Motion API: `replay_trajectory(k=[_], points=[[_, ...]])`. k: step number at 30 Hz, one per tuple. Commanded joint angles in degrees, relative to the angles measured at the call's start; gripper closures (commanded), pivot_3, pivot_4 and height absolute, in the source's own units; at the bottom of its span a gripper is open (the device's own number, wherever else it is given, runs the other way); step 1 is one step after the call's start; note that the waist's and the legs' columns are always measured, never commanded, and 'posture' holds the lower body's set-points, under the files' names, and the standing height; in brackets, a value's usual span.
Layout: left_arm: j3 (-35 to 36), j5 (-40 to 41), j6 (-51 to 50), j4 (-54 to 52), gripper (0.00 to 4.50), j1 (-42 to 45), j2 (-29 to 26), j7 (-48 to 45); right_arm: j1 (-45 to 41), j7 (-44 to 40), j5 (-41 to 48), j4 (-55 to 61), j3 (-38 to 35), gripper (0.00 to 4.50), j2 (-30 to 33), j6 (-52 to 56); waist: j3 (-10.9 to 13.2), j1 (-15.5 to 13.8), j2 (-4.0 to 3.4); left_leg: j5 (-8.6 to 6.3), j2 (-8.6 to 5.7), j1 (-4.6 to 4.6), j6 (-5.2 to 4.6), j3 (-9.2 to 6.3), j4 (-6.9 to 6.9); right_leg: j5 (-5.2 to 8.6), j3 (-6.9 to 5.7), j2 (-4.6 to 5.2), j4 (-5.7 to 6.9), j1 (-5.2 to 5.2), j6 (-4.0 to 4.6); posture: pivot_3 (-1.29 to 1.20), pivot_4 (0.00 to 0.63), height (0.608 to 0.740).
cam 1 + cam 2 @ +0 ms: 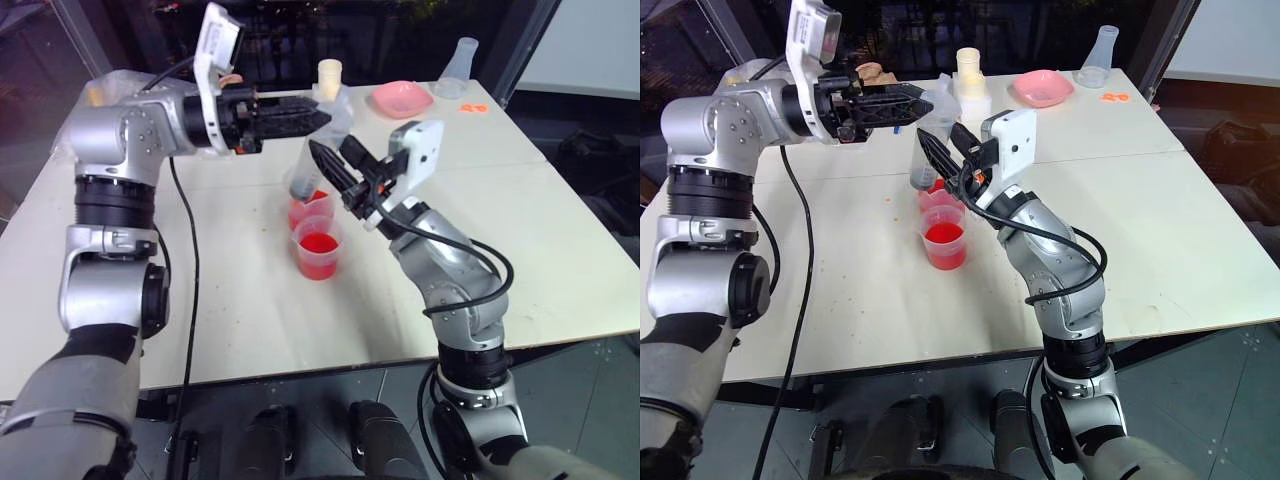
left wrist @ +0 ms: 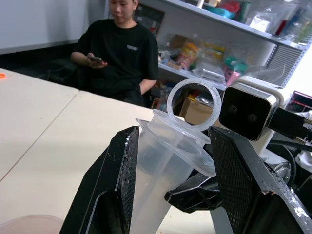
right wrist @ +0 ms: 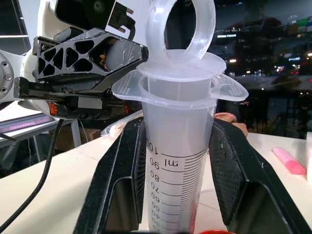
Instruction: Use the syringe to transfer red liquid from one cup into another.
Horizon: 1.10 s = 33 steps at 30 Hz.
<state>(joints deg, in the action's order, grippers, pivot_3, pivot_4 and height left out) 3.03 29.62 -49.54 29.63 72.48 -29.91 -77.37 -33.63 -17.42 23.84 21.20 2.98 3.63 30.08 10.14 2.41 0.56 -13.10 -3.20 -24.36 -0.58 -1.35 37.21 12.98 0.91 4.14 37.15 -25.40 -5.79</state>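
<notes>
1. Presently the syringe (image 3: 178, 161) stands upright over the rear cup (image 1: 310, 208) of red liquid (image 1: 318, 245), barrel clamped by the right claw (image 1: 322, 160).
2. Left claw (image 2: 170, 185) spread, straddling the plunger top, no grip.
3. Bench (image 1: 560, 230) bare rightward; front edge well clear.

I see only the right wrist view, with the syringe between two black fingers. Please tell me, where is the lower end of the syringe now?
Observer: The syringe is nearly upright, with its lower end inside the far cup. The tip itself is hidden.
Operator: Is there liquid in that cup?
Observer: Yes, red liquid is in it, and also in the near cup right in front of it.
Operator: Does the left hand grip the plunger?
Observer: No. In the left wrist view the left hand is open, with one finger on each side of the syringe's top. The right hand holds the barrel.
</notes>
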Motion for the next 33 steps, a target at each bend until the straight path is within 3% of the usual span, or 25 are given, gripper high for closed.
replay_trajectory(k=[1,16,21,24,27,33], points=[[0.62,-0.57,0.95,0.35,2.10,0.26,-2.26,0.94,-2.41,-0.57,1.96,5.45,0.09,3.21,-0.20,-0.95,0.00,-0.01,0.00,0.00,0.00,0.00,0.00,0.00,0.00,0.00,0.00,0.00,0.00,0.00,0.00,0.00,0.150,0.740],[5.68,1.54,-0.01,-3.15,2.10,-3.99,-11.23,4.99,-5.18,-1.90,9.92,9.58,-7.17,3.21,10.92,8.58,0.00,-0.18,0.00,0.00,0.01,0.00,-0.01,0.00,0.01,0.00,-0.01,0.03,-0.03,0.02,0.00,0.00,0.150,0.740],[6.86,4.17,-1.66,-9.60,2.10,-8.55,-10.21,7.48,-15.29,0.37,18.34,2.87,-15.22,3.21,18.36,21.49,0.00,-0.35,0.00,-0.01,0.00,0.00,-0.02,0.00,0.02,0.00,-0.03,0.23,-0.04,0.04,0.01,0.00,0.150,0.740],[7.51,5.89,-2.11,-13.70,2.10,-12.03,-8.96,9.62,-25.95,2.31,17.77,-8.86,-16.20,3.21,24.52,32.74,0.00,-0.40,-0.01,-0.01,0.00,0.00,-0.02,0.01,0.00,0.01,-0.04,0.31,-0.05,0.03,0.02,0.00,0.150,0.740],[8.40,7.87,-3.07,-17.16,2.10,-14.97,-7.84,11.45,-36.14,2.27,14.45,-21.24,-12.59,3.21,28.76,40.31,0.00,-0.39,-0.01,-0.01,0.00,-0.01,-0.02,0.10,-0.03,0.01,-0.01,0.36,-0.09,0.00,0.03,0.00,0.150,0.740],[9.86,12.74,-5.30,-26.53,2.10,-21.95,-9.09,11.91,-50.40,-2.73,1.97,-42.06,6.29,3.21,31.91,46.28,0.01,0.11,-0.01,-0.02,0.01,-0.02,-0.03,0.20,-0.21,0.02,0.06,0.40,-0.16,-0.11,0.06,0.00,0.150,0.740]])
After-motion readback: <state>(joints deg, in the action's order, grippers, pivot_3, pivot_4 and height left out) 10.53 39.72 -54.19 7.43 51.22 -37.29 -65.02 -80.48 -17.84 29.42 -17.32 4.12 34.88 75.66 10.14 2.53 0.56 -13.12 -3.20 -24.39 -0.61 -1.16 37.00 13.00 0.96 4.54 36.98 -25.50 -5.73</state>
